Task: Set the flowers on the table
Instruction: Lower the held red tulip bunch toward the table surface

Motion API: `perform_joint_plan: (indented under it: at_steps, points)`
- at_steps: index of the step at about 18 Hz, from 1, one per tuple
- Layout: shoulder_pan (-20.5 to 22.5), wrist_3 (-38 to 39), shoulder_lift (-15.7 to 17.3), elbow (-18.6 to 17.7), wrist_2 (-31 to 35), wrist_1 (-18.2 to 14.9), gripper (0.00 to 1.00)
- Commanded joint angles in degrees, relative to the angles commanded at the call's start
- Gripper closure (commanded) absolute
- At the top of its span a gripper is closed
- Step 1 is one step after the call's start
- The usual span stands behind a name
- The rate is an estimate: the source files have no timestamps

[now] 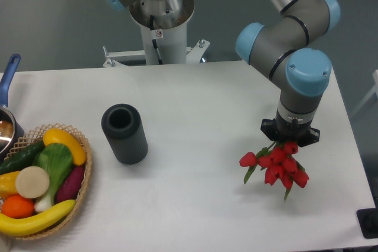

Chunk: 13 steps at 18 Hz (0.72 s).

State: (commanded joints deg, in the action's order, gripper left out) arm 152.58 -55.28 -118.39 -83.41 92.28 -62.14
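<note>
The flowers (276, 166), a small bunch of red tulips with green stems and leaves, hang just under my gripper (290, 140) at the right side of the white table (195, 104). The buds point toward the camera and the stems run up into the gripper. They cast a shadow on the tabletop and look held slightly above it. The fingers are hidden behind the wrist and the buds, so their closure does not show directly, but the bunch hangs from them.
A dark ribbed cylinder vase (124, 133) stands upright left of centre. A wicker basket (82, 184) of toy fruit and vegetables sits at the front left. A pot with a blue handle (8, 78) is at the left edge. The robot base (159, 22) is at the back.
</note>
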Motion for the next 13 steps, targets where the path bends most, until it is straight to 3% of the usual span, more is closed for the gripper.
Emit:
perform_joint_plan:
  at_steps: [8, 13]
  points:
    - [-0.09, 0.0, -0.61, -0.26, -0.26, 0.17, 1.0]
    - [-1.93, -0.09, -3.34, -0.09, -0.17, 1.75, 0.95]
